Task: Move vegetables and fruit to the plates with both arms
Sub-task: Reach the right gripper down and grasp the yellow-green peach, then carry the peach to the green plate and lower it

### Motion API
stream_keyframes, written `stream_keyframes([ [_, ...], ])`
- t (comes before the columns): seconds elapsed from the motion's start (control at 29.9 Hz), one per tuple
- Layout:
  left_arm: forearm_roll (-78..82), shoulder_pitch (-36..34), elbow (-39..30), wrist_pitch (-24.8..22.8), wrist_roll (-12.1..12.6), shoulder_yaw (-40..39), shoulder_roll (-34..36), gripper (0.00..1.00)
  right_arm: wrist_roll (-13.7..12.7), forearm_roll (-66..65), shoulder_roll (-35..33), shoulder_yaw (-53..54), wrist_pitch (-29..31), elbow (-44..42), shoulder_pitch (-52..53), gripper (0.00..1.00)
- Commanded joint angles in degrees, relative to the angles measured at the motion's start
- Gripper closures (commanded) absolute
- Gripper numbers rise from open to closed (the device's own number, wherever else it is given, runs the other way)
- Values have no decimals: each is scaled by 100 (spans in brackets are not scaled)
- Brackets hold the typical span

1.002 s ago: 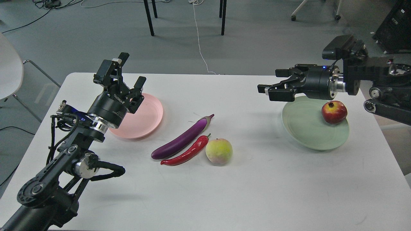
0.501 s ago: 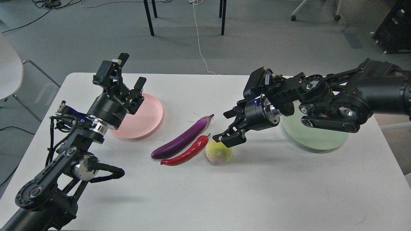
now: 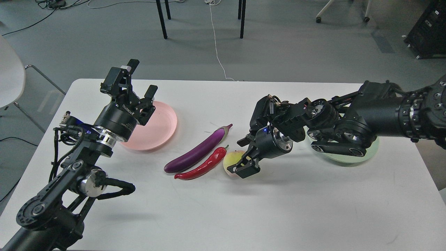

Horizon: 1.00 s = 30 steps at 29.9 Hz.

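The purple eggplant [image 3: 198, 151] and the red chili pepper [image 3: 204, 165] lie side by side at the table's middle. The yellow-green peach [image 3: 231, 159] sits just right of the chili. My right gripper [image 3: 244, 157] is lowered over the peach, open, with one finger on its far side and one on its near side. My right arm covers most of the sage green plate [image 3: 348, 158] and hides the pomegranate. My left gripper [image 3: 141, 79] is open and empty, raised above the far left edge of the empty pink plate [image 3: 160, 129].
The white table [image 3: 278, 216] has its far edge just behind the plates and its right edge near the green plate. A white chair [image 3: 10, 73] stands at the left. Black legs [image 3: 161, 17] and a white cable [image 3: 216, 42] are on the floor behind.
My right arm has swung left from above the green plate and come down around the peach, now hiding the pomegranate. The left arm has barely moved.
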Motion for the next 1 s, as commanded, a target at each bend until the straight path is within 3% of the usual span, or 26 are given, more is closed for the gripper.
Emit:
stream_keyframes([
  [0.0, -6, 0, 0, -1, 0, -17, 0, 2, 0, 0, 196, 0, -39, -190, -140, 5],
  [0.23, -6, 0, 0, 8, 9, -52, 9, 2, 0, -9, 390, -17, -39, -419, -316, 13],
  [0.4, -6, 0, 0, 0, 9, -61, 9, 2, 0, -9, 390, -87, -39, -402, -220, 63],
  [0.47, -6, 0, 0, 0, 9, -70, 17, 2, 0, -9, 346, -88, -48, -358, -115, 71],
  [0.67, -6, 0, 0, -1, 9, -70, 70, 2, 0, 0, -268, 87, -66, -191, 438, 71],
  [0.97, -6, 0, -9, -9, 9, -61, 44, 2, 0, -333, -2263, 159, -48, 73, 572, 68],
])
